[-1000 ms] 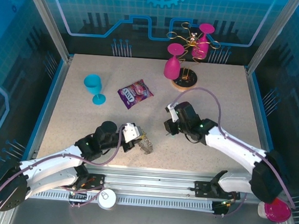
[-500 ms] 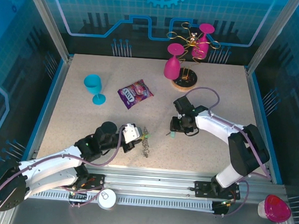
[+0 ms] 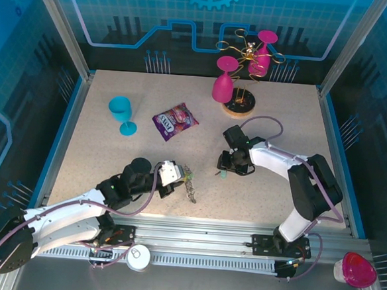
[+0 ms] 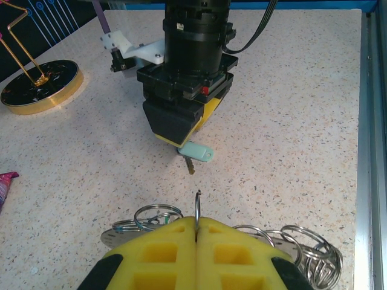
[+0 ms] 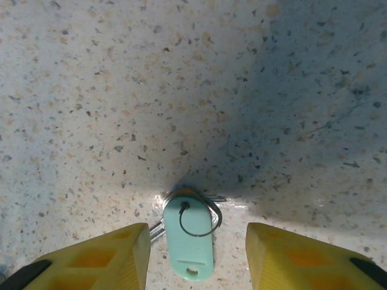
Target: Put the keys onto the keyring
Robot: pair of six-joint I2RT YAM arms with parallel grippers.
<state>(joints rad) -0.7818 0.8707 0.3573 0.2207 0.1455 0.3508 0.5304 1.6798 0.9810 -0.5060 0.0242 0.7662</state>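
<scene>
Speckled surface point(image 3: 99, 158) is sitting inside blue-lit walls. At left, the left gripper point(image 4: 197, 225) is pressing its pads together on one upright wire loop of the keyring point(image 4: 305, 254). The other loops are hanging in a bunch just below the pads. Further right, the pale grey-green key point(image 5: 188, 241) is lying flat, apart from the keyring, with a small ring through its head. The right gripper point(image 3: 226, 166) is hovering over it with jaws spread, the key lying between the fingers, ungripped.

Judgement: the step in hand is picking up this key. The pads should be closing squarely on the plastic head, leaving its small ring free for the held loop.
</scene>
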